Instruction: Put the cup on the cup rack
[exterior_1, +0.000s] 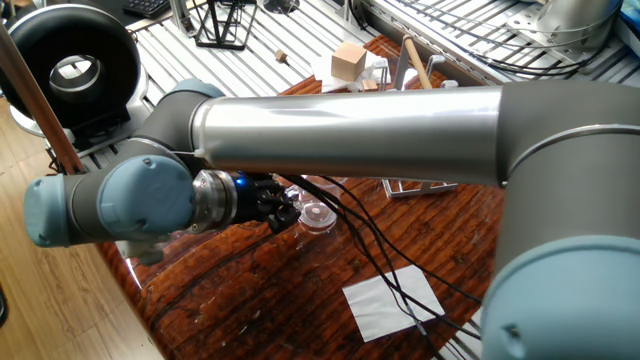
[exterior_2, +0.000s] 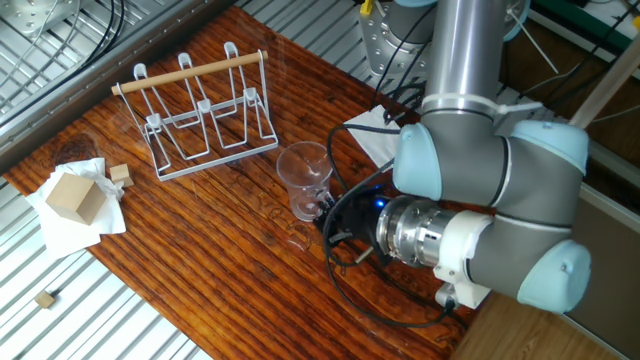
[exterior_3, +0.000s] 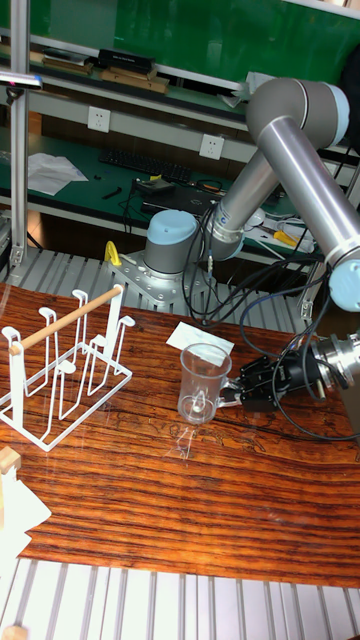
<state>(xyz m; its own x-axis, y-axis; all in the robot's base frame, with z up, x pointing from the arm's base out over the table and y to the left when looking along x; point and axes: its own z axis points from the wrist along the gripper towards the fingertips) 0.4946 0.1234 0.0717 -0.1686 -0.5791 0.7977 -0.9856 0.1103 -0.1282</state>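
The cup (exterior_2: 304, 178) is a clear glass mug, mouth up, near the middle of the wooden table. My gripper (exterior_2: 323, 211) comes in low from the right and is shut on the cup's handle. In the tall fixed view the cup (exterior_3: 203, 380) stands on the table, above its own reflection, with the gripper (exterior_3: 234, 395) at its handle. The cup rack (exterior_2: 200, 115), white wire with a wooden rod handle, stands apart at the back left, its pegs bare. In one fixed view my arm hides most of the cup rack (exterior_1: 421, 185); the cup (exterior_1: 316, 212) shows beside the gripper (exterior_1: 290, 210).
A wooden block (exterior_2: 72, 197) sits on crumpled white paper at the table's left end, with small blocks nearby. A white paper sheet (exterior_1: 392, 300) lies close to my arm's cables. The black wire stand (exterior_1: 222, 22) is off the table. The robot base (exterior_3: 170, 255) is behind the table.
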